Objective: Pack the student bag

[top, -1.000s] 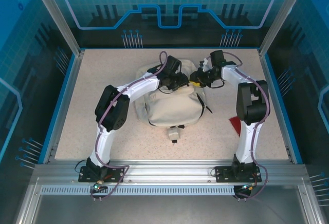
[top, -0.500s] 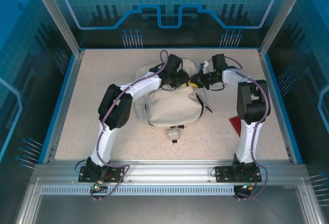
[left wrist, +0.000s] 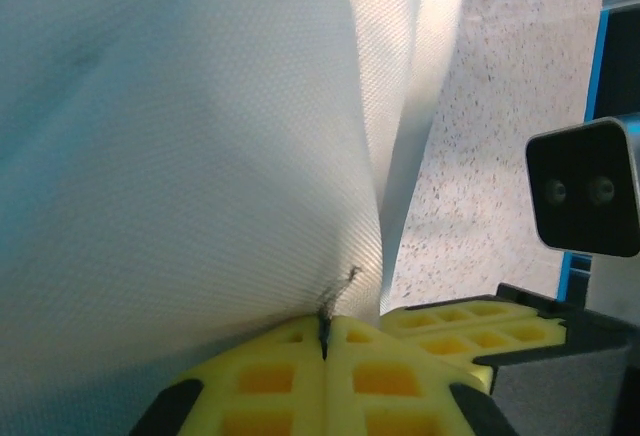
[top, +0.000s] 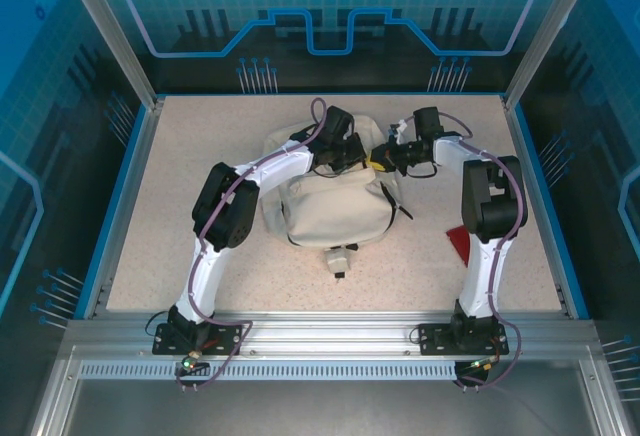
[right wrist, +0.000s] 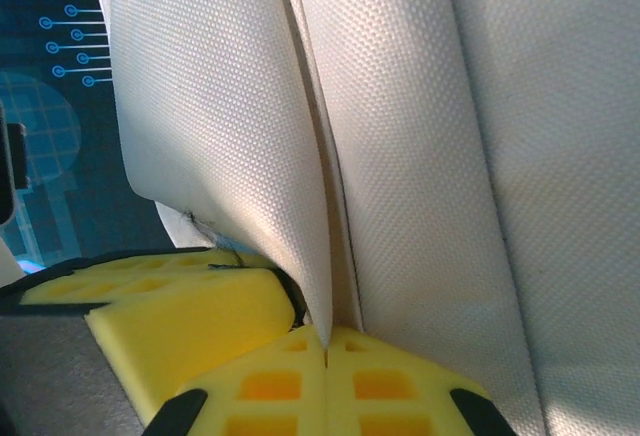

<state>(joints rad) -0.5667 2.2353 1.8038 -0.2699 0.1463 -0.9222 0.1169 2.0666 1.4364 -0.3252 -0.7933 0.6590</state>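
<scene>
The student bag (top: 335, 211), cream-white fabric, lies in the middle of the table with its small white tag (top: 341, 256) toward the near side. Both grippers meet at its opening. My left gripper (top: 352, 159) is shut, and its yellow fingertips (left wrist: 290, 356) pinch a fold of the bag's fabric (left wrist: 200, 156) with a frayed dark thread at the seam. My right gripper (top: 384, 160) is shut as well, its pads (right wrist: 380, 376) clamped on a fold of the bag (right wrist: 400, 156). The two grippers sit almost side by side, each seeing the other's yellow fingers.
A small red object (top: 458, 243) lies on the table to the right of the bag, near the right arm. Blue rails (top: 120, 206) border the speckled tabletop (top: 180, 146). The right wrist's camera housing (left wrist: 585, 186) hangs close to the left gripper.
Both grippers have closed on fabric at the bag's opening, the right one first and the left one after it. The arms shifted only slightly.
</scene>
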